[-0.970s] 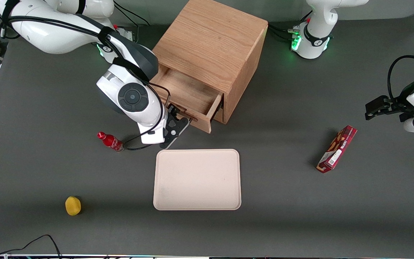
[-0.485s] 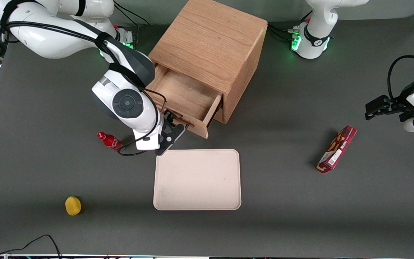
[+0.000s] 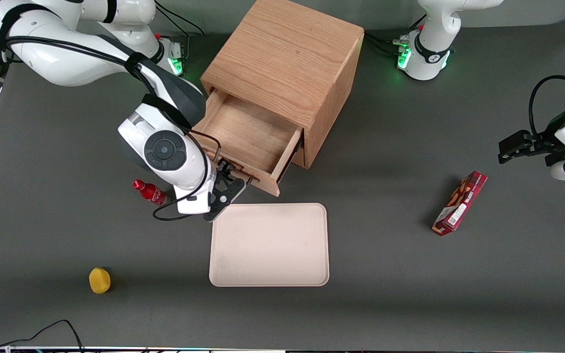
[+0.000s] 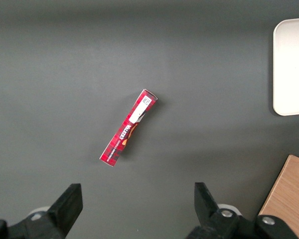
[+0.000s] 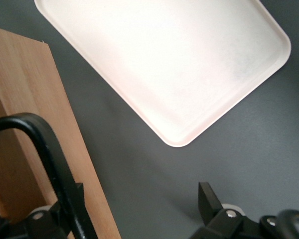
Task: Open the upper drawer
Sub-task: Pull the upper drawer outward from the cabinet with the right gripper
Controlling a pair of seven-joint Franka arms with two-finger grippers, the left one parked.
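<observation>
The boxy oak cabinet (image 3: 282,59) stands at the middle of the table. Its upper drawer (image 3: 248,135) is pulled well out toward the front camera, and its shallow wooden box is empty. The lower drawer is hidden under it. My right gripper (image 3: 231,180) is at the drawer front, at the corner nearer the working arm's end. In the right wrist view the gripper (image 5: 142,194) is open. One finger (image 5: 75,199) lies against the dark bar handle (image 5: 45,144) and the other finger (image 5: 208,196) stands apart over the table.
A pale tray (image 3: 269,244) lies just in front of the open drawer, nearer the front camera, and shows in the right wrist view (image 5: 189,59). A red bottle (image 3: 150,192) lies beside my wrist. A yellow object (image 3: 99,280) lies near the front. A red box (image 3: 460,203) lies toward the parked arm's end.
The upper drawer has slid farther out toward the front camera. My right gripper has moved the same way with the handle, closer to the tray's corner.
</observation>
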